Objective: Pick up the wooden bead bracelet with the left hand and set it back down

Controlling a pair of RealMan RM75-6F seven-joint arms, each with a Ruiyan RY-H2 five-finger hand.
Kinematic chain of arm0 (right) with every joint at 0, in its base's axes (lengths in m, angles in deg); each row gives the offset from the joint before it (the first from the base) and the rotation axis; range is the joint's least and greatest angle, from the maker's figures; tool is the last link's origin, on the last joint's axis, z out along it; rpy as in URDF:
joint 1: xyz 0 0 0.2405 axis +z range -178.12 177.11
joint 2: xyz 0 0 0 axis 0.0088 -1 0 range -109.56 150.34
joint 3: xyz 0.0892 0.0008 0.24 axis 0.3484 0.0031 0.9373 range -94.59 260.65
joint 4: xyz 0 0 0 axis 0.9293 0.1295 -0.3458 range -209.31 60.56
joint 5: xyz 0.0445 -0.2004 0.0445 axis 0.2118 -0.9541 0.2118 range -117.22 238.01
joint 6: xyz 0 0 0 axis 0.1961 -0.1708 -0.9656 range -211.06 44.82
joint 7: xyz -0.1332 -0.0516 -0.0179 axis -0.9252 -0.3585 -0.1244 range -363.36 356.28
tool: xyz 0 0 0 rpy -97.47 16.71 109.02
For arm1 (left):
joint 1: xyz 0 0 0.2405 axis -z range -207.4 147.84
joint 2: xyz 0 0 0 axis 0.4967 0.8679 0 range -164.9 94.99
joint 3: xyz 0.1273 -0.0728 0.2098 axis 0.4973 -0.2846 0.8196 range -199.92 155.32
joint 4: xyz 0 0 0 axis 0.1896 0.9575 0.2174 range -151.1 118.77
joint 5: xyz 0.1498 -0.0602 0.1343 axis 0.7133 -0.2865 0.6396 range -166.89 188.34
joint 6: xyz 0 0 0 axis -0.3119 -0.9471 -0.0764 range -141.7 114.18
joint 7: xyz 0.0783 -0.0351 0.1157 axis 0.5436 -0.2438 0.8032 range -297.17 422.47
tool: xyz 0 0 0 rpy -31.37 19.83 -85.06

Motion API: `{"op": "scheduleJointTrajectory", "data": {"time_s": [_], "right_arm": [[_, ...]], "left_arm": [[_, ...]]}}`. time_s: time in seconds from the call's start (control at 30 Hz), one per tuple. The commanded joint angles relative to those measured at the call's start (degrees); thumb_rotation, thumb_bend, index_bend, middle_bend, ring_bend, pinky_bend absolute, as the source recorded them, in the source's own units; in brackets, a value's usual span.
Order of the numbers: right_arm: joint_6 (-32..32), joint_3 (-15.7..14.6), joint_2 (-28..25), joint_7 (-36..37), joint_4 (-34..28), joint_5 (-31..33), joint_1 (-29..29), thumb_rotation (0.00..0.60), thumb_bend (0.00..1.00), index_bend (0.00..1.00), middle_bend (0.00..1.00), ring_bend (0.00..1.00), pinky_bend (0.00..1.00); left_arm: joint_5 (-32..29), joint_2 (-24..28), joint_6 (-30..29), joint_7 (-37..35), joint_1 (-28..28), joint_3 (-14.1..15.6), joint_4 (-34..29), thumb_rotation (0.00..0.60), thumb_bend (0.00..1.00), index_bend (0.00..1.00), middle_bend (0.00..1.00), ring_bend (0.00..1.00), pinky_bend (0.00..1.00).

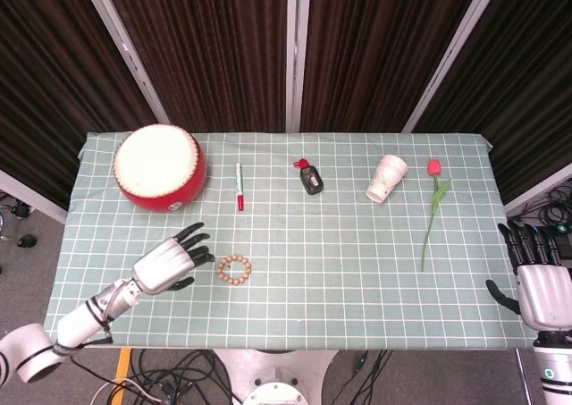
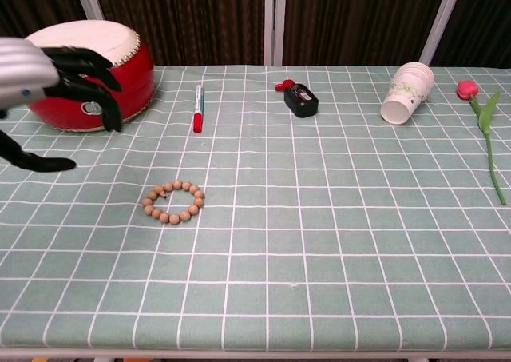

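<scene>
The wooden bead bracelet [image 1: 235, 270] [image 2: 173, 201] lies flat on the green checked tablecloth, left of centre and toward the front. My left hand [image 1: 172, 261] [image 2: 49, 82] hovers over the cloth just left of the bracelet, fingers spread and pointing toward it, holding nothing and not touching it. Off the table's right edge, my right hand [image 1: 540, 280] stays open with its fingers pointing up; the chest view does not show it.
A red drum [image 1: 159, 167] stands at the back left, close behind the left hand. A red-capped marker [image 1: 239, 187], a small black bottle [image 1: 309, 176], a tipped white paper cup [image 1: 386, 178] and a red tulip [image 1: 433, 206] lie along the back and right.
</scene>
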Motion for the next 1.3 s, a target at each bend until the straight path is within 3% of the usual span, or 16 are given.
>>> {"op": "scheduleJointTrajectory", "data": {"time_s": [0.03, 0.4, 0.8, 1.3], "right_arm": [[-0.24, 0.05, 0.22, 0.05, 0.16, 0.30, 0.02, 0.600, 0.13, 0.00, 0.07, 0.00, 0.00], [-0.94, 0.18, 0.86, 0.80, 1.04, 1.00, 0.14, 0.600, 0.13, 0.00, 0.07, 0.00, 0.00], [-0.93, 0.61, 1.31, 1.45, 1.99, 1.26, 0.29, 0.600, 0.13, 0.00, 0.07, 0.00, 0.00], [-1.28, 0.85, 1.70, 1.56, 2.41, 1.78, 0.41, 0.600, 0.13, 0.00, 0.07, 0.00, 0.00]], "left_arm": [[0.48, -5.17, 4.56, 2.62, 3.67, 1.05, 4.30, 0.600, 0.26, 0.30, 0.36, 0.14, 0.10], [-3.59, -12.58, 7.66, 9.06, 5.49, 1.89, 9.69, 0.600, 0.25, 0.36, 0.38, 0.12, 0.08], [-7.03, -16.88, 9.07, 10.89, 7.14, 2.91, 14.45, 0.600, 0.24, 0.43, 0.44, 0.13, 0.07], [-8.78, -20.47, 8.24, 11.99, 7.64, 5.04, 18.30, 0.600, 0.24, 0.44, 0.46, 0.14, 0.07]]}}
